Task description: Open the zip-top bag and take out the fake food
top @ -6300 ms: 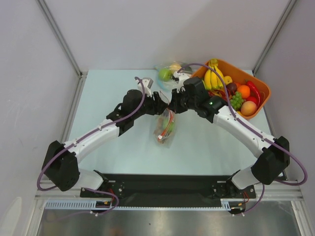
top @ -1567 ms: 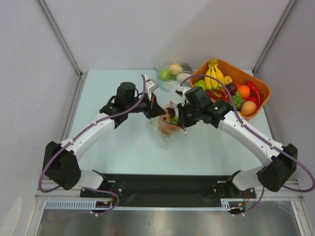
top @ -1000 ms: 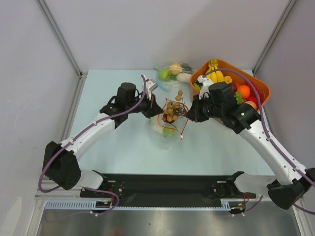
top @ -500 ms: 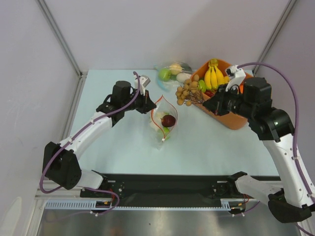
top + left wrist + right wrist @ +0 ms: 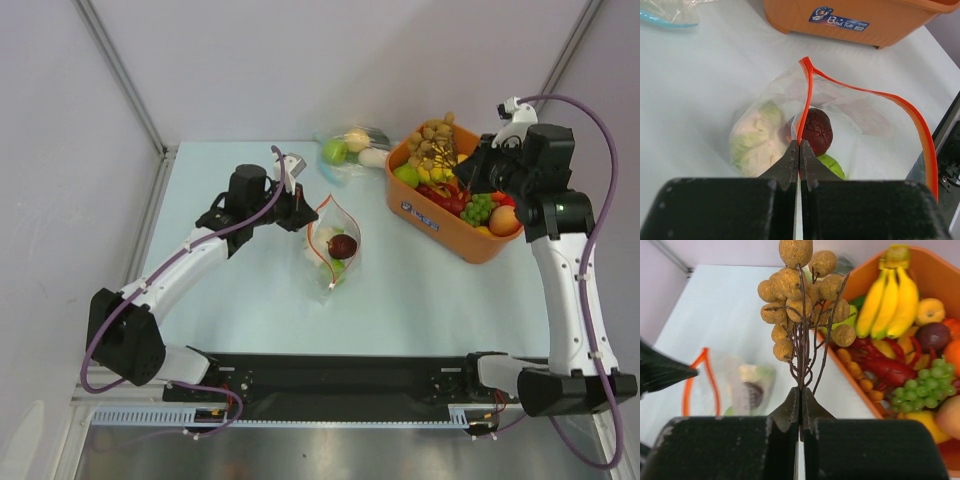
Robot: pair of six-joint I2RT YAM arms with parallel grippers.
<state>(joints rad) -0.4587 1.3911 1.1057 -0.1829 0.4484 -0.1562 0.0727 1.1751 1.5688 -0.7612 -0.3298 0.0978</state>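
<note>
Brown berry cluster (image 5: 801,285) hangs pinched by its stems in the right gripper (image 5: 800,390), jaws fully closed, above the orange tub (image 5: 440,222) at far right. Left gripper (image 5: 799,146) is clamped tight on the orange-red zip strip (image 5: 807,90) of the zip-top bag (image 5: 333,262), mid-table, mouth gaping. Inside are a maroon plum (image 5: 816,131), cauliflower (image 5: 752,142) and green piece (image 5: 832,167). Likely drop-off: lower the cluster low over the tub before letting go so it can't bounce out. Left should hold the strip high, ready for the next reach.
</note>
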